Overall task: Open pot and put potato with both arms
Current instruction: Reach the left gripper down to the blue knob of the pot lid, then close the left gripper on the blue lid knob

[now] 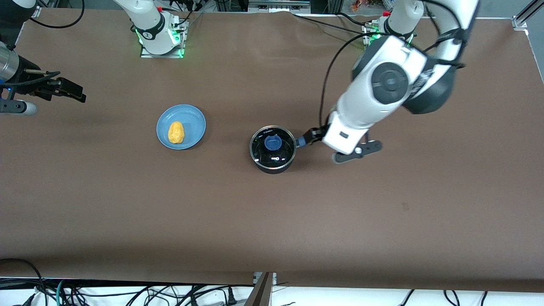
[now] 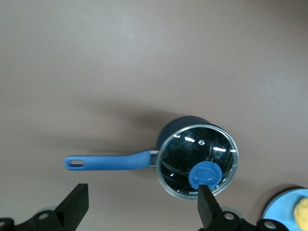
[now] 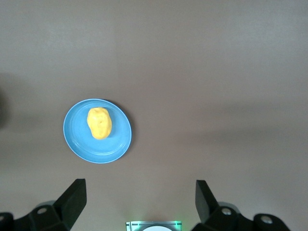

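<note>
Left gripper (image 1: 313, 137), jaws apart, hangs seemingly above the lidded pot (image 1: 273, 149)'s handle, nearer than the right gripper (image 1: 68, 90), also open.

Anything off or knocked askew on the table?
Nothing stands out. The pot sits upright with its lid seated level, and the potato lies on the blue plate. The left gripper hangs open over the pot's handle; the right gripper waits open at its end of the table.
</note>
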Motion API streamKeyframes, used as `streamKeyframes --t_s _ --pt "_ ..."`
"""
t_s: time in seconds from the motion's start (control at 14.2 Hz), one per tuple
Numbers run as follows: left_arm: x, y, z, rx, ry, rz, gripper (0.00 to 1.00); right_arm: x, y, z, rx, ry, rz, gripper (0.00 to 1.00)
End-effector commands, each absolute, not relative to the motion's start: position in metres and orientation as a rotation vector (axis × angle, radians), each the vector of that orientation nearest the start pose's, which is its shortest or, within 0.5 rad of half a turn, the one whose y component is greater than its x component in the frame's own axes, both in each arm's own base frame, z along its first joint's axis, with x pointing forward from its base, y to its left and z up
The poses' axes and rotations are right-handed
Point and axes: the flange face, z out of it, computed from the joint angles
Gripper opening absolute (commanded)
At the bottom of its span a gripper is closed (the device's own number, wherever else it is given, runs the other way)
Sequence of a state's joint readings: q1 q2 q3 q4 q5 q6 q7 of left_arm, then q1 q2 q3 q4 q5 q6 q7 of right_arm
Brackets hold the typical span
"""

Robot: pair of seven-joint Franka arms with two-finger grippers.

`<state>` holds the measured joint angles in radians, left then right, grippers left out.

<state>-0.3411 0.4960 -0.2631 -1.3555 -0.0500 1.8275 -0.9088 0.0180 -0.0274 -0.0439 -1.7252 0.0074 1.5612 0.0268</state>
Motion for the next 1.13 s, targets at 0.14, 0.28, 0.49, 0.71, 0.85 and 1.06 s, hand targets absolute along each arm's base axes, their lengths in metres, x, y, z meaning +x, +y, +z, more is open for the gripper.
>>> streamKeyframes --t_s 0.14,0.28,0.49,0.71,0.85,1.06 --pt "0.577 -0.448 0.385 -3.233 -0.563 0.089 1.0 0.531 -0.011 0.571 -3.107 0.092 0.225 1.0" --pt "0.562 -0.473 0.363 -3.216 -0.508 0.064 1.0 0.531 -0.011 0.571 -3.107 0.094 0.225 1.0" --pt "0.548 -0.491 0.334 -3.17 -0.428 0.039 1.0 0.53 -0.011 0.571 -3.107 0.094 0.225 1.0" --pt "0.541 -0.503 0.318 -3.177 -0.42 0.016 1.0 0.53 -0.011 0.571 -3.106 0.092 0.227 1.0" --pt "0.534 -0.512 0.311 -3.173 -0.409 0.024 1.0 0.53 -0.011 0.571 -3.106 0.094 0.227 1.0" --pt "0.532 -0.512 0.303 -3.159 -0.391 0.021 1.0 0.53 -0.011 0.571 -3.106 0.094 0.23 1.0"
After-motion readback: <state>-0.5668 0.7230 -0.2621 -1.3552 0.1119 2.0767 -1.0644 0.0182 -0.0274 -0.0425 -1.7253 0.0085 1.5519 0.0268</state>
